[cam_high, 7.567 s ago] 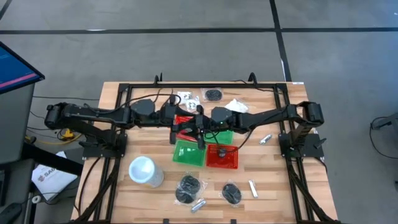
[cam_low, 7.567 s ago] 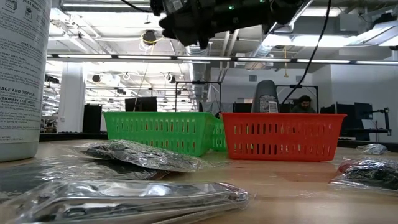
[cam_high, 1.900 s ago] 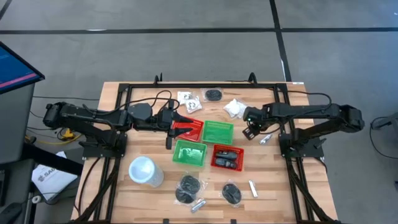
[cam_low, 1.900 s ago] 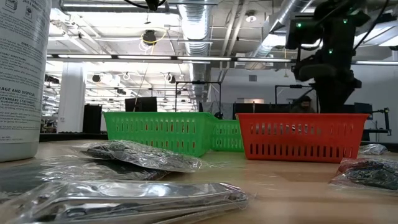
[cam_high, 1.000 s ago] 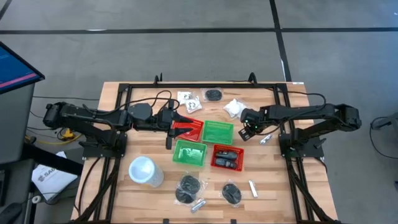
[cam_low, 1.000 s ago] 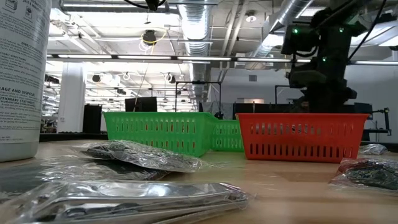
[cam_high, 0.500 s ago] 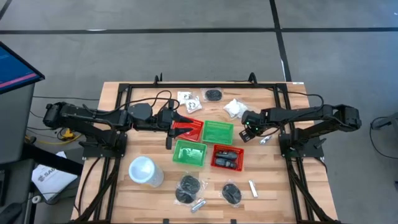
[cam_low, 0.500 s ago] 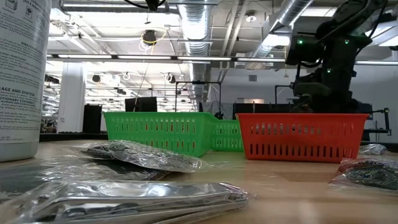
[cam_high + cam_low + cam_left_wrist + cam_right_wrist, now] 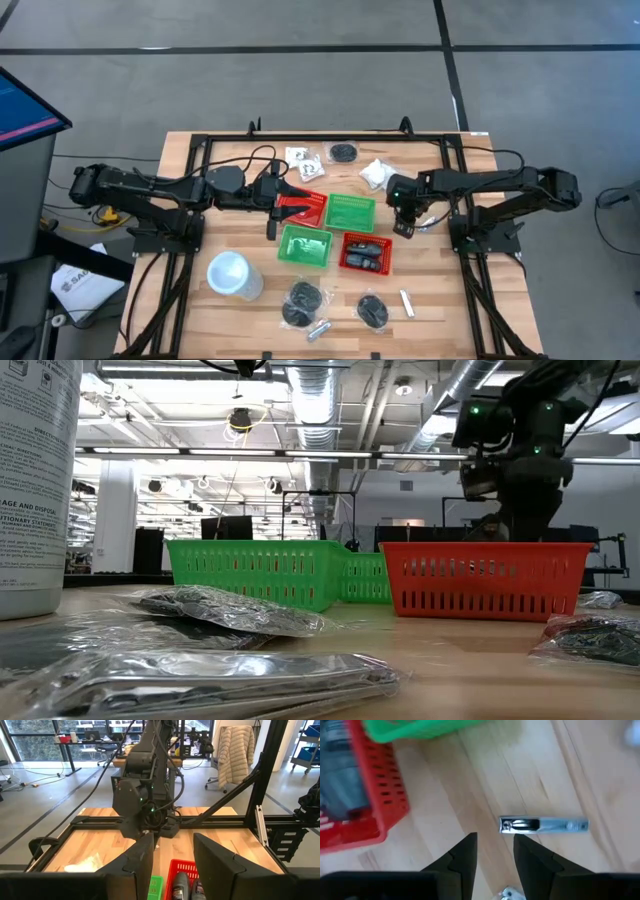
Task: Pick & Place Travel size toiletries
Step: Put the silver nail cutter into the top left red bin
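Note:
My right gripper [image 9: 404, 222] [image 9: 495, 855] points down, open, just above the table, right of the green basket [image 9: 351, 212]. A small silvery clipper [image 9: 544, 825] [image 9: 427, 223] lies flat on the wood just beyond its fingertips, untouched. My left gripper [image 9: 290, 203] [image 9: 172, 857] hovers open and level at the table's middle, beside a red basket [image 9: 310, 207], holding nothing. Other travel size toiletries lie loose: a white packet [image 9: 378, 173], black bundles [image 9: 342, 152] [image 9: 302, 297] [image 9: 372, 310], silvery tubes [image 9: 318, 329] [image 9: 407, 302].
A second green basket [image 9: 305, 246] and a red basket [image 9: 362, 252] holding dark items stand near the middle. A large white cup [image 9: 232, 275] stands at the near left. A black frame [image 9: 205, 145] edges the table. Bare wood lies right of the clipper.
My right gripper has rolled about the line it points along while moving across and down to a spot by the clipper; its fingers have closed a little. The clipper and baskets have not moved.

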`<state>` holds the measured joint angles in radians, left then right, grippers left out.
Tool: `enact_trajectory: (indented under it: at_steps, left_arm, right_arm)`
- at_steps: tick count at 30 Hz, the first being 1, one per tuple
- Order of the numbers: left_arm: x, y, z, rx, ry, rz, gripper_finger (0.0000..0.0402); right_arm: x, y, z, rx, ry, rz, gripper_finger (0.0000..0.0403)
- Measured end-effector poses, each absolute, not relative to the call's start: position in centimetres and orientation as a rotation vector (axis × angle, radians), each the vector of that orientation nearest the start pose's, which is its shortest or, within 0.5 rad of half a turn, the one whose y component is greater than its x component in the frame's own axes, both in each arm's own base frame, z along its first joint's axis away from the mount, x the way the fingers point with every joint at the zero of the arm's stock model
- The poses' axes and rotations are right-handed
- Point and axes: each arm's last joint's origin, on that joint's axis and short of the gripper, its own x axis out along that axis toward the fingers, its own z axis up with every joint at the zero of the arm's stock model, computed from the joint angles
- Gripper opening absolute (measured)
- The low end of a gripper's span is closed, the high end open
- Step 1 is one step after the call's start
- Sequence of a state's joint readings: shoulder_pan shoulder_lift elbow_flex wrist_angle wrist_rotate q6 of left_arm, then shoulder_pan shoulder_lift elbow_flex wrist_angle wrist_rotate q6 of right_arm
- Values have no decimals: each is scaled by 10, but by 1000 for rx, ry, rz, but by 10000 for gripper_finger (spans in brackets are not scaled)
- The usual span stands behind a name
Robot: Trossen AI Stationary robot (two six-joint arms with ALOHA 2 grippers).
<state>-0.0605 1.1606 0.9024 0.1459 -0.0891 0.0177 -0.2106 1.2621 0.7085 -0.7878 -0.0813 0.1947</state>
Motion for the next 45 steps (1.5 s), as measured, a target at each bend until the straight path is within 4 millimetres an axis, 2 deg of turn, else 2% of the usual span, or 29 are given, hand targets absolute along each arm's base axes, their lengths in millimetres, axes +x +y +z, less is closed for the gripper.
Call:
enact_trajectory:
  at_steps: [10,15,21,32,38,45]
  left_arm:
    - [263,-13,330,26,112,27,131]
    - [263,-13,330,27,113,28,131]
    - [263,-13,330,30,113,27,131]
    - [263,-13,330,30,113,27,131]
    - [263,-13,330,30,114,27,131]
    - [263,-13,330,30,116,27,131]
  right_arm:
    - [199,-35,184,326,1323,-208,118]
    - [212,-31,205,301,1258,-140,118]
    - [224,-28,232,-6,1197,-31,118]
    - [198,-31,226,-428,1508,102,118]
    - [200,-31,225,-516,1484,175,118]
    - [196,-30,202,-600,1483,256,118]
